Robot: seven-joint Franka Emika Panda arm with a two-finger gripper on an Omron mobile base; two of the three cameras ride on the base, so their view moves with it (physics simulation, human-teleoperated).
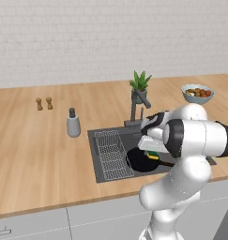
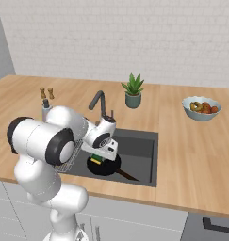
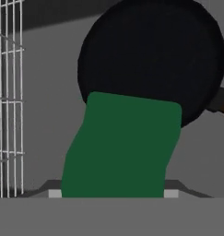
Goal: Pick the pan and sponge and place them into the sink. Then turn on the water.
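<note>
Sink stage of the task. The pan [image 2: 104, 166] lies flat on the floor of the sink [image 2: 145, 146], handle pointing toward the near right corner, so that part of the work appears done. The gripper [image 2: 100, 159] hangs low inside the basin directly above the pan, jaws clamped on the sponge [image 3: 122, 146], whose green face fills the lower hand view and overlaps the pan's near rim. In the left base view the sponge [image 1: 152, 155] shows its yellow layer just beneath the hand. The wire rack [image 1: 111, 153] occupies the left part of the basin; the faucet [image 2: 99, 102] rises at the far edge. The step in hand is judged to be the sponge's release into the sink. Next: part the jaws, lift clear of the basin, then reach for the faucet control on the bench [image 1: 35, 154] side to start the water.
</note>
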